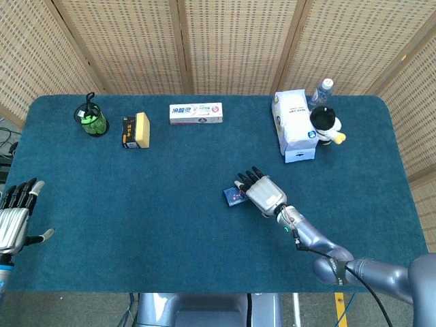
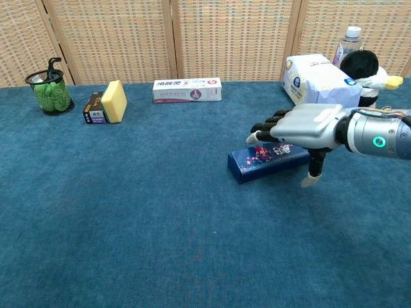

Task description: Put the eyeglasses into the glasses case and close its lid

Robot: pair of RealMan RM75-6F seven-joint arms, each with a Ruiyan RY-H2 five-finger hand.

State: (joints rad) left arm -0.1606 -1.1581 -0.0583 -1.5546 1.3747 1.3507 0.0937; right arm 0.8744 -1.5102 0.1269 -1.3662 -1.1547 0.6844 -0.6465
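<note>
The glasses case (image 2: 253, 165) is a flat dark blue box with a small red and white print, lying with its lid up at mid-table; in the head view only its left end (image 1: 234, 196) shows. My right hand (image 2: 308, 127) is palm down just over the case's right half, fingers stretched over the lid and thumb pointing down beside its right end. Whether the fingers touch the lid I cannot tell. That right hand (image 1: 261, 193) grips nothing. My left hand (image 1: 15, 214) hangs at the table's left edge, fingers spread and empty. No eyeglasses are visible.
Along the back stand a black mesh cup with green contents (image 2: 50, 93), a yellow sponge on a dark box (image 2: 108, 102), a toothpaste box (image 2: 187, 90), a white tissue pack (image 2: 318, 78), a penguin plush (image 2: 365, 72) and a bottle (image 2: 350, 37).
</note>
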